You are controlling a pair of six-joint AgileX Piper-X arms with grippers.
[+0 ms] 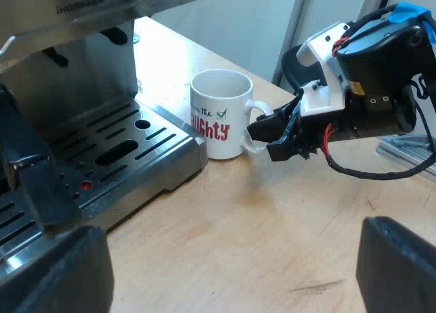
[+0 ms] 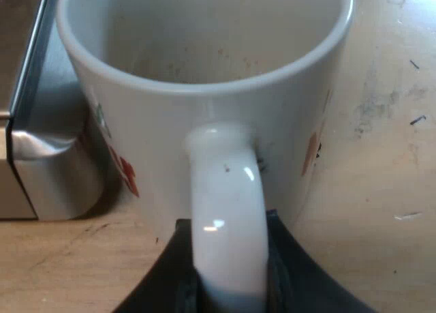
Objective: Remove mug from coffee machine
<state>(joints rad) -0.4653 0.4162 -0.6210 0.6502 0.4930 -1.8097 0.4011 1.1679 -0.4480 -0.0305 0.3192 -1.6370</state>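
Mug: white, with red lettering partly turned away and hard to read. It stands on the table, just beside the corner of the espresso machine's drip tray. The machine's top is cut off.

Right tool: arm reaches in level, fingers pinching the handle from both sides.

Left tool: fingers spread wide, well apart from the Mug.

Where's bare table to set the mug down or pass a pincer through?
Free: the wood table between the edge of the drip tray and the left pincer, and the tray's own grate. Crowded: the mug stands on the table close by the tray's corner, its handle in the right pincer.
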